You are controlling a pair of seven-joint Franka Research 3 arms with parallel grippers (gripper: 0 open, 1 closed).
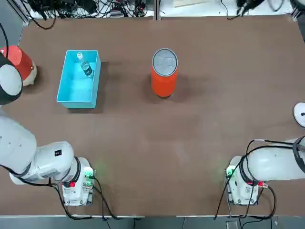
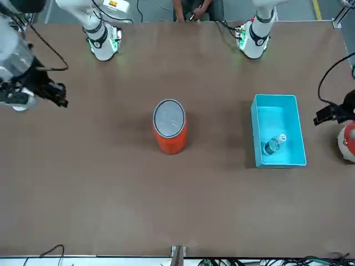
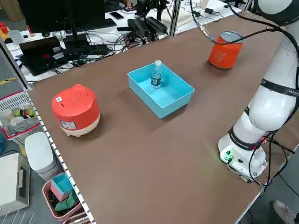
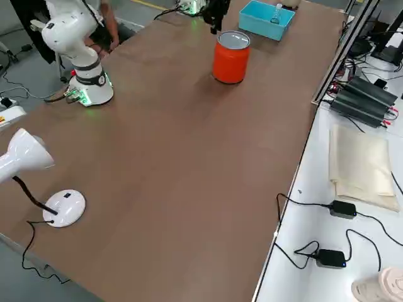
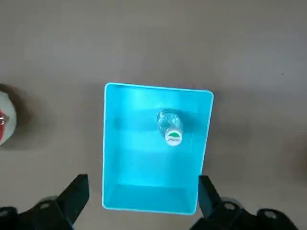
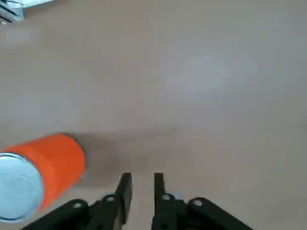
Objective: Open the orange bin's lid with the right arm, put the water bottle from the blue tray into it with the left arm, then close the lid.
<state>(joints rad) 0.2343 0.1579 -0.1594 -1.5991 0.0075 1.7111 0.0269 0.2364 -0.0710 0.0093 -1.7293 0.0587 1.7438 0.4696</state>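
Observation:
The orange bin (image 1: pixel 164 81) stands upright at the table's middle, its grey lid (image 1: pixel 165 62) lying flat and shut on top. The blue tray (image 1: pixel 76 98) lies to the bin's left, with the water bottle (image 1: pixel 86 67) inside at its far end. My left gripper (image 5: pixel 143 181) hangs open high above the tray, the bottle (image 5: pixel 170 127) showing between its fingers. My right gripper (image 6: pixel 141 176) hovers over bare table to the right of the bin (image 6: pixel 57 158). Its fingers are drawn close together with nothing between them, and it touches neither bin nor lid.
A red domed object with a cream base (image 1: pixel 19 62) sits at the left edge beside the tray. A white lamp (image 1: pixel 300 114) stands at the right edge. Both arm bases (image 1: pixel 76 186) rise from the near edge. Cables and gear lie beyond the far edge.

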